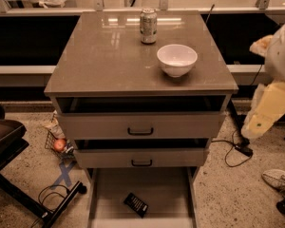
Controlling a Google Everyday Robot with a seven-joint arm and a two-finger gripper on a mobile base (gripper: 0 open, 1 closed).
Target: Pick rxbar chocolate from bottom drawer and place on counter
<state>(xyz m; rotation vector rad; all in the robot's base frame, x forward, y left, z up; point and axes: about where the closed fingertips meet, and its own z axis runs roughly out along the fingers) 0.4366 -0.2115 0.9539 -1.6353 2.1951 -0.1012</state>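
Observation:
The rxbar chocolate [135, 204] is a small black bar lying at an angle on the pale floor of the open bottom drawer [161, 189], near its front. The counter [109, 56] is the glossy grey-brown top of the cabinet. My arm hangs at the right edge of the view, beside the cabinet. Its cream lower end, the gripper [254, 127], is level with the upper drawers, well above and to the right of the bar. It holds nothing that I can see.
A white bowl [176, 59] and a drink can [148, 26] stand on the counter. The two upper drawers [140, 126] are slightly open. A black chair base [19, 175], cables and a small basket lie on the floor at left, and a shoe [278, 178] at right.

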